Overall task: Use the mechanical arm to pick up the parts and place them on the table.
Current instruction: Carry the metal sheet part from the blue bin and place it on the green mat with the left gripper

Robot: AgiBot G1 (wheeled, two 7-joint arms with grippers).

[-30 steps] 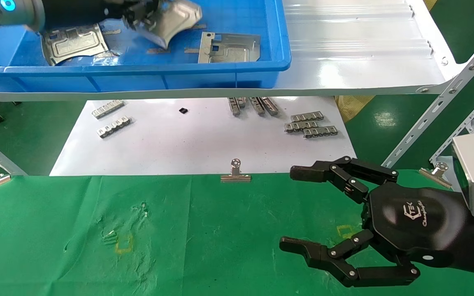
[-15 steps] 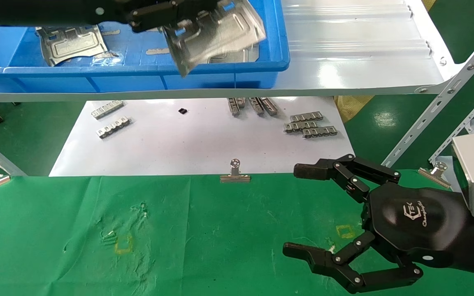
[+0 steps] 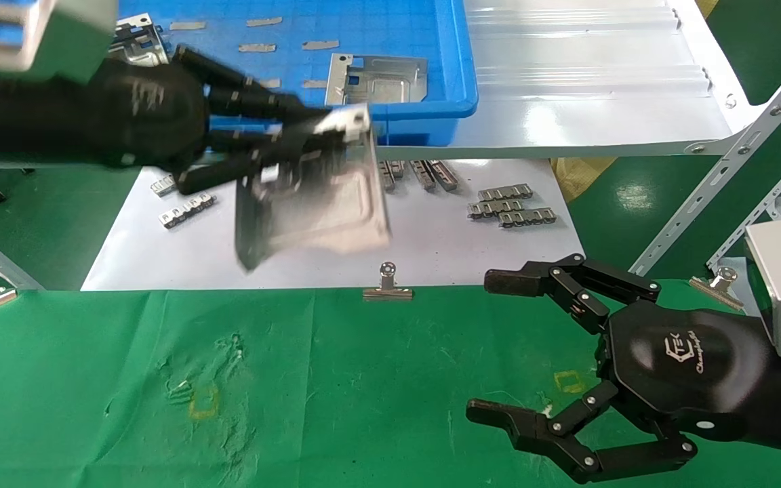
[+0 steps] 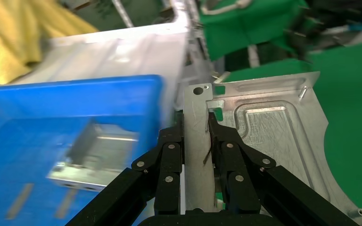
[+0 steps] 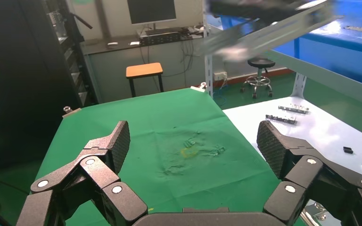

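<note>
Parts: one stamped metal plate (image 3: 316, 210) is in the air, clamped by its edge strip between the fingers (image 4: 172, 150) of the left gripper (image 3: 295, 146). It hangs tilted in front of the white shelf (image 3: 567, 115), over the white board (image 3: 336, 244), toward 12 o'clock from the green counter (image 3: 363, 379). Another plate (image 3: 377, 78) lies in the blue bin (image 3: 431, 108) on the shelf; a third shows at the bin's far left, mostly hidden by the arm.

Step in hand, as I judge it: carry phase. Pick is done, plate is clear of the bin, not yet over the counter.

Right gripper (image 3: 492, 346) sits idle high over the counter at about 4 o'clock, fingers (image 5: 108, 146) spread wide, holding nothing.

Next move calls for bringing the plate toward 6 o'clock past the binder clip (image 3: 388, 285) at the cloth edge, lowering it flat onto the cloth, likely near the yellow square mark (image 3: 204, 401), then parting the fingers. Grip is on a thin edge only, so the plate may swing or slip; lower it slowly, level it before release.

Toothed strips (image 3: 512, 205) on the white board are not task items.
</note>
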